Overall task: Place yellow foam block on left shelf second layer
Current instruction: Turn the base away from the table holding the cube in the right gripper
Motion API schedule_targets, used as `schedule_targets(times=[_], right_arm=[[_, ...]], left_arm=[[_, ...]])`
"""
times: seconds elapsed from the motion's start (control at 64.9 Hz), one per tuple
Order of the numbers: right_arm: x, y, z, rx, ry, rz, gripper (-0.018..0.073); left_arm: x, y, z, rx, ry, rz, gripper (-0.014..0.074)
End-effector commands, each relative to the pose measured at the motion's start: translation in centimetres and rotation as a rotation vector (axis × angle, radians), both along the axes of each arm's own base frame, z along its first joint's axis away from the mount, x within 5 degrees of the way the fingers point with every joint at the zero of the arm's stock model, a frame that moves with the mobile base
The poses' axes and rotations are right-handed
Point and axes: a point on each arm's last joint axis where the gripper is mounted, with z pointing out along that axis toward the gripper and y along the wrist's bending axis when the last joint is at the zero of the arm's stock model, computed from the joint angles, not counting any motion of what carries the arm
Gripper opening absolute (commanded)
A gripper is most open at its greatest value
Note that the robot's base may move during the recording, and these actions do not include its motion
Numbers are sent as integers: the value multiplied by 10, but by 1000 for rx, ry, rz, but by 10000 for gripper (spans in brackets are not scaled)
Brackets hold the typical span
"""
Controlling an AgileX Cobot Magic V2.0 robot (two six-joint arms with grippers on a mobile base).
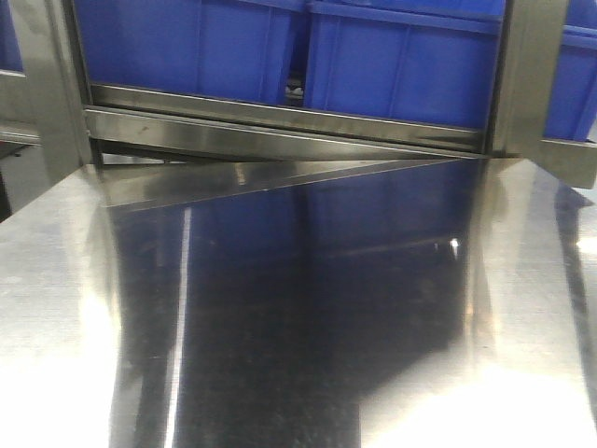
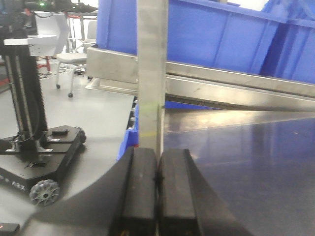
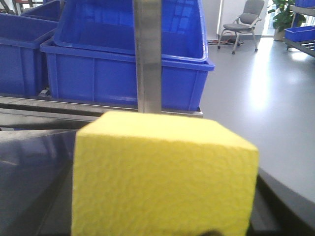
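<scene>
Yellow foam block [image 3: 165, 177]: matte, pebbled face, rounded edges, in front of steel post [image 3: 147, 54]. Wheeled base [image 2: 39, 157] lettering unreadable. Left jaws pressed together; right jaws hidden, cannot tell.

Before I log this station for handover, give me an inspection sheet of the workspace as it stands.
Surface: steel tabletop, mirror-like, bare, reflecting the bins.
Job's things: yellow foam block close up in the right wrist view, short of the shelf; left shelf second layer carries blue bins.
Clutter: nothing seen.
Grippers: left gripper empty, jaws shut; right gripper hidden behind the block.
Cables: nothing seen on the tabletop.
Surroundings: black wheeled base on the floor; office chair beyond.
</scene>
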Motion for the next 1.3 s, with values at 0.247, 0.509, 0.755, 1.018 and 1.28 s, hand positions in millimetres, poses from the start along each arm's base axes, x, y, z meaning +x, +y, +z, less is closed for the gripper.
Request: schedule_targets(times=[0.247, 0.509, 0.755, 1.018, 1.28], right_arm=[[0, 0, 15, -34, -91, -2, 183], [0, 0, 15, -34, -91, -2, 183], [0, 0, 15, -34, -91, -2, 183], [0, 0, 15, -34, -91, -2, 183], [0, 0, 15, -34, -91, -2, 183]], left_arm=[[1, -1, -1, -7, -53, -14, 137], [1, -1, -1, -7, -53, -14, 137], [1, -1, -1, -7, -53, -14, 137], [1, -1, -1, -7, -53, -14, 137], [1, -1, -1, -7, -53, -14, 137]])
